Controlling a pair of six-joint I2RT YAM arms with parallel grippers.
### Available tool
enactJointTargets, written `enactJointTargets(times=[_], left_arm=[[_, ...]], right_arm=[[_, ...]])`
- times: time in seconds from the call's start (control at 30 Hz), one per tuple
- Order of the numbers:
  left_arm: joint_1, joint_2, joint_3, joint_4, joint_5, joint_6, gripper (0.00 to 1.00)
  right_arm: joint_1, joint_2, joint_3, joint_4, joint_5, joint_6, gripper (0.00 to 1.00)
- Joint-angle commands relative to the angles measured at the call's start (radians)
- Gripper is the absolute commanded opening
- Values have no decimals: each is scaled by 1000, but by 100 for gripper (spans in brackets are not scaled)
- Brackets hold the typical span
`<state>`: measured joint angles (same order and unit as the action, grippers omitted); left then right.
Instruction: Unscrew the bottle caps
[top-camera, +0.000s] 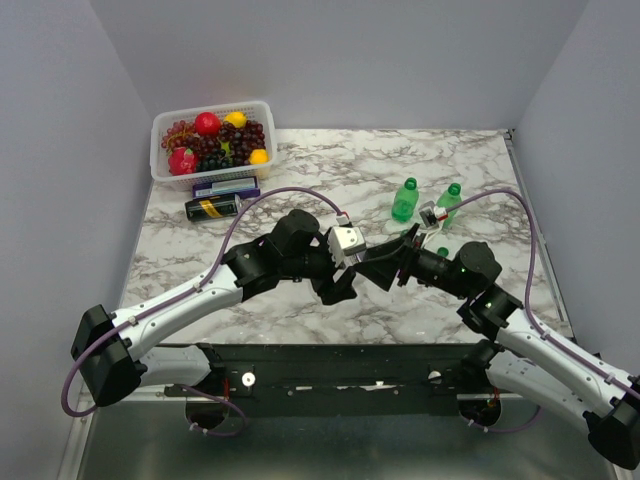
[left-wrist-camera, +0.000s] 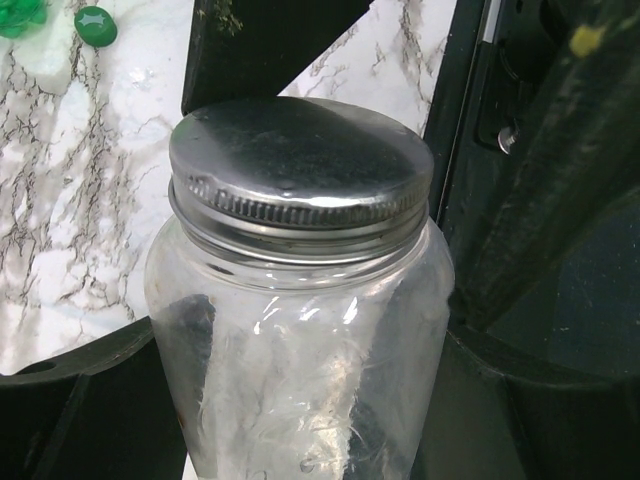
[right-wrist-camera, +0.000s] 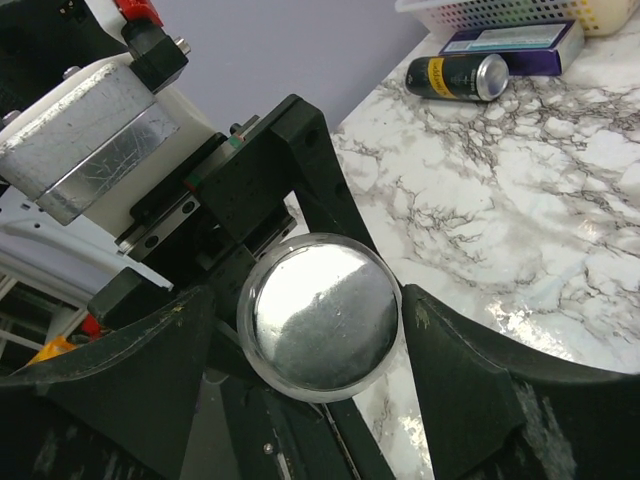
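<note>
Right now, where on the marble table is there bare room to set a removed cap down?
Bare marble runs far-centre, between the white fruit basket and two translucent green bottles, and near-centre, between the left arm and right arm. Crowded: mid-table around the held clear bottle, and the dark can beside the purple box.

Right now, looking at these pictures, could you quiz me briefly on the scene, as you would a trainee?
1. True or false: the silvery cap is off the clear bottle.
2. What lies near the fruit basket? A) a dark can B) a spoon C) a mug
3. How many green bottles stand on the marble table?
Key: 1 false; 2 A; 3 two.
</note>
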<state>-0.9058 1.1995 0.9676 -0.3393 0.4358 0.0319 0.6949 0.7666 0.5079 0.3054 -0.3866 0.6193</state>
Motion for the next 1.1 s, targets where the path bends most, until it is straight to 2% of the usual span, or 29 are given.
enactJointTargets(times=[0.0, 0.07, 0.23, 0.33, 0.4, 0.57, 0.73, 0.93, 1.03, 1.07], left_arm=[[-7, 3, 14, 3, 20, 13, 22], [-7, 2, 13, 3, 20, 13, 22], [-8, 0, 10, 8, 40, 14, 22], [-8, -2, 6, 17, 115, 19, 22], [-5, -2, 3, 26, 213, 23, 22], [11, 11, 11, 29, 443, 23, 22], [27, 31, 23, 26, 662, 13, 22], [27, 43, 29, 13, 660, 14, 22], [27, 38, 29, 3, 569, 17, 22], [27, 31, 31, 2, 491, 16, 22]], right_arm=[[9, 10, 35, 6, -31, -29, 81], [11, 14, 35, 0, -32, -36, 80], [9, 13, 27, 11, -41, -39, 61], [11, 5, 20, 12, -61, -52, 52], [11, -6, 18, 6, -81, -78, 48], [8, -24, 27, 6, -230, -158, 46], [-12, -49, 50, -18, -226, -158, 45], [-40, -84, 118, -117, -163, -184, 45], [-40, -105, 175, -189, -115, -220, 46], [-40, -107, 193, -218, -95, -240, 45]])
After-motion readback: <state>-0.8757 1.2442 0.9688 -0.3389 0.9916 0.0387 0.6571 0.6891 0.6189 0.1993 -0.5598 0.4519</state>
